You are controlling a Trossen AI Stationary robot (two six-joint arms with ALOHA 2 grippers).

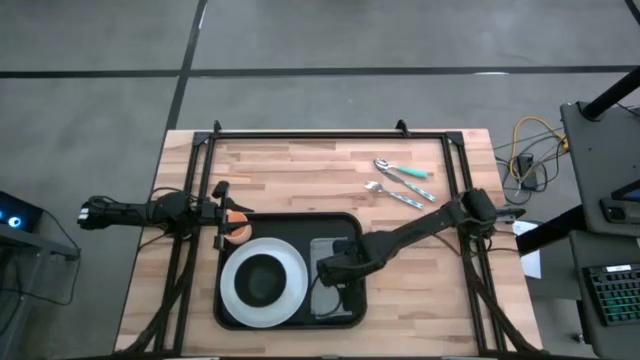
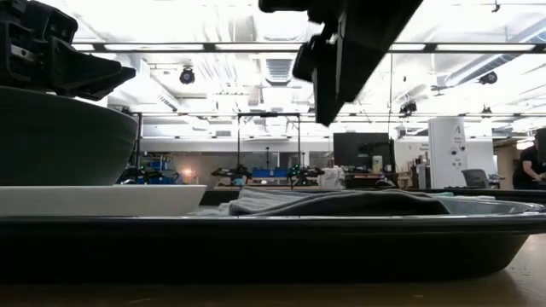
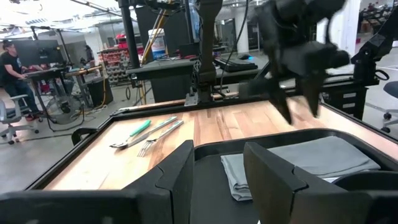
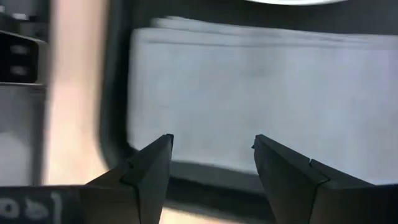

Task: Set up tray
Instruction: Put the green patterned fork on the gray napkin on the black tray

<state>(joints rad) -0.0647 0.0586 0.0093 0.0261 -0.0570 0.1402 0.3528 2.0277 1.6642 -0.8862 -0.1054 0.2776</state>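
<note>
Large flat black rectangular tray (image 1: 290,222) lies on the wooden tabletop (image 1: 300,170). Right gripper (image 4: 211,163) hovers over the tray's folded grey cloth (image 4: 261,93), jaws apart, empty. Left gripper (image 3: 217,168) sits beside the tray, fingers parted. The left wrist view shows a seated person (image 3: 12,68).

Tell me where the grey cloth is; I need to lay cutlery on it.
In the high view, the grey cloth lies in the tray's right part, beside the white plate, under the right gripper.

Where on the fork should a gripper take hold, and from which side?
Grip the fork at mid-handle from straight above, jaws across its width. It lies flat on the bare table beside the spoon, slanted, so the thin handle offers the only clear grasp.
</note>
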